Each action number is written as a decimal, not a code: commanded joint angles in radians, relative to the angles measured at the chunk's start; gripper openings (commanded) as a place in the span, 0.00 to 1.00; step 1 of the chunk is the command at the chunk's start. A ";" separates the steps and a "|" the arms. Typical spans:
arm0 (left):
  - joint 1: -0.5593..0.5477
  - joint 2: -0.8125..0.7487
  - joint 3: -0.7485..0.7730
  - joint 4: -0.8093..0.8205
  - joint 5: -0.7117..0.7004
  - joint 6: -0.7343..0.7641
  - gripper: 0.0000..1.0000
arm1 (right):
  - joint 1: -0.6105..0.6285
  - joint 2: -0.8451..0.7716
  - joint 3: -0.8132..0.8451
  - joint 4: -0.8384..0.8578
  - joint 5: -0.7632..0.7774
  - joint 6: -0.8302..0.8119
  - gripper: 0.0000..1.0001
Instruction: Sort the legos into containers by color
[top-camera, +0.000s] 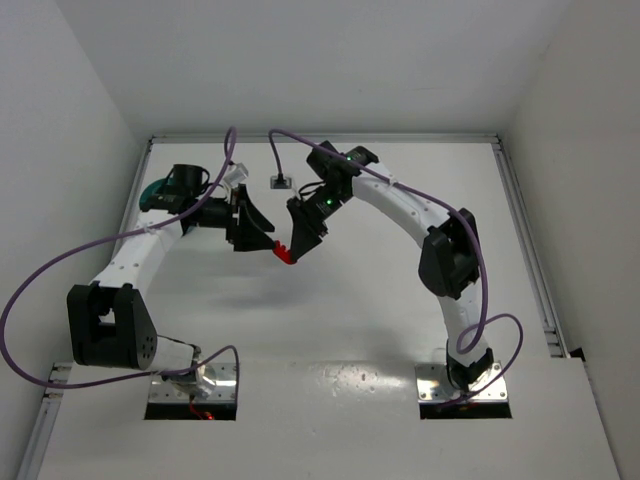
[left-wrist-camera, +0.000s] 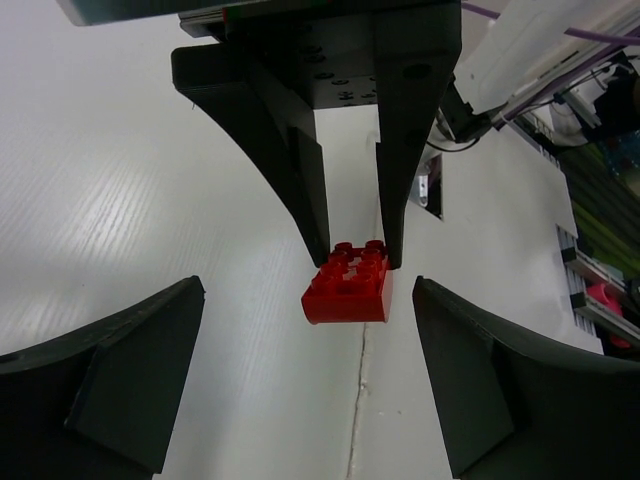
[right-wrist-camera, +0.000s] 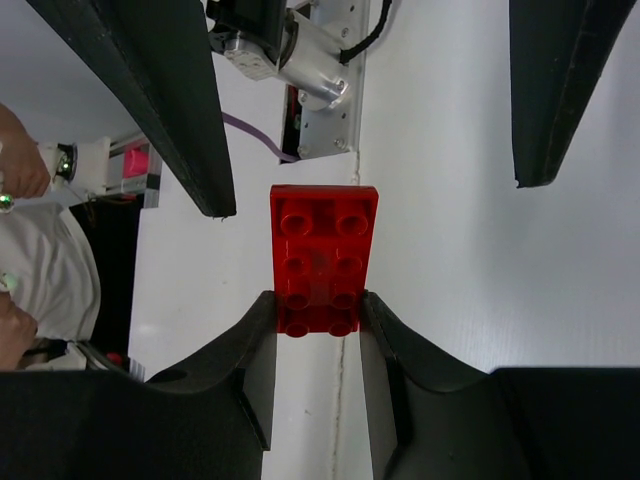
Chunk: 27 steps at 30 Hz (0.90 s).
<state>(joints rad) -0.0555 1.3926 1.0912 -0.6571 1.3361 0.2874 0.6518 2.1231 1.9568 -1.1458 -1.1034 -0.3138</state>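
- Red lego – a single brick with two rows of studs – is held above the white worktop, roughly midway between the two arms.
- It is grasped by the right arm's fingers, which are clenched on its long sides at one end. In the right wrist view the studs are turned toward the camera.
- The other end of the brick is left free and is pointed toward the left arm.
- The left arm's fingers are spread wide apart and nothing is held by them. From the left wrist the lego is seen in the middle of the gap at their tips, and it is touched by neither finger.
- The same is shown from the right wrist – the lego is framed by the two dark left fingers, with bare worktop on both sides.
- The two sets of fingers are faced toward each other, tip to tip, in the top view.
- A teal bowl is seen at the far left of the worktop, behind the left arm and partly hidden by it. It is well apart from the lego, and its compartments cannot be made out.
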 joint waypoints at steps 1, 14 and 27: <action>-0.023 -0.003 0.007 0.010 0.040 0.022 0.91 | 0.008 -0.002 0.040 0.021 -0.023 -0.004 0.23; -0.032 -0.003 -0.011 0.019 0.031 0.032 0.65 | 0.008 -0.002 0.060 0.021 -0.004 0.005 0.23; -0.041 -0.012 -0.020 0.019 0.009 0.041 0.30 | 0.008 -0.040 0.070 0.041 0.091 0.027 0.47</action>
<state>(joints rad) -0.0849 1.3926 1.0752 -0.6586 1.3350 0.2977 0.6514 2.1246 1.9800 -1.1343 -1.0397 -0.2962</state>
